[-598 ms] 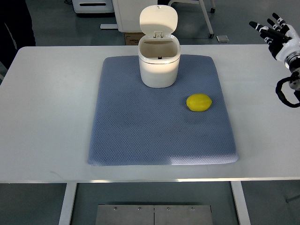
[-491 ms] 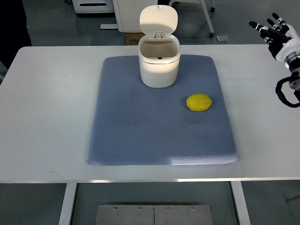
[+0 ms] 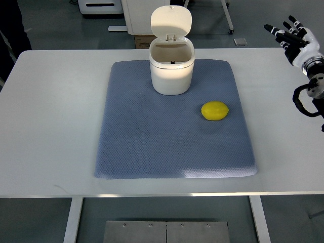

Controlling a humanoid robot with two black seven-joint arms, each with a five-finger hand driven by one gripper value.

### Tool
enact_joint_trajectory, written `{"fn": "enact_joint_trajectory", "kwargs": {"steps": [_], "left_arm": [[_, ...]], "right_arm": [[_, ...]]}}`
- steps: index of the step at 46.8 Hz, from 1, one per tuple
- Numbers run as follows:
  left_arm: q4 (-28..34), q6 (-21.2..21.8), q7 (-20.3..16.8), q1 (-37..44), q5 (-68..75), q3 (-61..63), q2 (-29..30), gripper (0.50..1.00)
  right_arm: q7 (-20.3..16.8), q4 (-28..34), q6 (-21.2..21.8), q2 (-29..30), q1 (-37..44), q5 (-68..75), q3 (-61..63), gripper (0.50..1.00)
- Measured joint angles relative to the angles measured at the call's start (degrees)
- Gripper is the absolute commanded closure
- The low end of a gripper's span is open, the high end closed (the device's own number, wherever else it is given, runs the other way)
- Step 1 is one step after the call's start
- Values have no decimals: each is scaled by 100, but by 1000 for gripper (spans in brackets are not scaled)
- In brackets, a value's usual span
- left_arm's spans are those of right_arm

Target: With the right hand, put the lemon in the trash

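the lemon [image 3: 215, 111] sits on the blue mat [image 3: 152, 147], toward the mat's right side, a bit in front of and to the right of the bin [image 3: 172, 68]. near the bin but not touching it. it's a slightly flattened oval and its long axis runs roughly left-right across the mat, so a grab from above would close across the short way, front to back.

the right hand [image 3: 293, 38] is way off from all that, hanging up by the far right corner of the table [image 3: 55, 111], well beyond the mat's right edge. its fingers [image 3: 277, 30] are spread out and pointing back toward the left, holding nothing. so from the fingers, the lemon lies to the left and nearer the robot, well apart, with bare table and the mat's right edge in between.

no left arm in view at all, so the right hand is the only option anyway, which fits the task.

bin lid [image 3: 171, 21] is flipped up and the opening is clear, standing at the mat's far edge. looks like the reach hasn't really closed any ground yet, so the task is basically at the start. the next move probably needs the hand to swing in left and down over the lemon, then carry it back and left to the bin mouth. short hop once it's grabbed. the lemon being round, it could roll on the mat if the fingers nudge it off centre.
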Motion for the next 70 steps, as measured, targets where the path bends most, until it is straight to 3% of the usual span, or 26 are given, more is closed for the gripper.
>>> {"fn": "enact_joint_trajectory", "kwargs": {"steps": [18,51,70], "left_arm": [[0,-1,1,2,1,1,0,500],[1,1,1,0,0,-1,0,500],[1,1,1,1,1,-1,0,500]], "right_arm": [[1,-76,-26,-52,-385,0,-9,500],[15,-66,-7,20,-146,0,3,500],[69,-423,-293,137,-335,0,-25,500]]}}
